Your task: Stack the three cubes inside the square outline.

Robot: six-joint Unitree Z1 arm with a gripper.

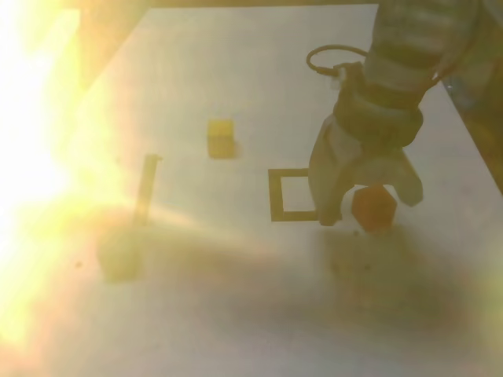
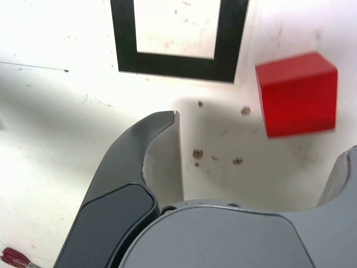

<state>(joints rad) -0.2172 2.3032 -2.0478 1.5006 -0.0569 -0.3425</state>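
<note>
The red cube rests on the white table just off the exterior view's right side of the square outline. My gripper hangs over it, open, with neither finger touching. In the wrist view the red cube lies just past the fingertips, nearer the far finger, beside the black square outline; the gripper holds nothing. The yellow cube stands further back to the exterior view's left. The green cube shows dimly through glare at the left front.
A narrow black strip lies between the green cube and the outline. Strong glare washes out the exterior view's left side. The table's right edge runs close behind the arm. Small brown specks dot the table near the fingers.
</note>
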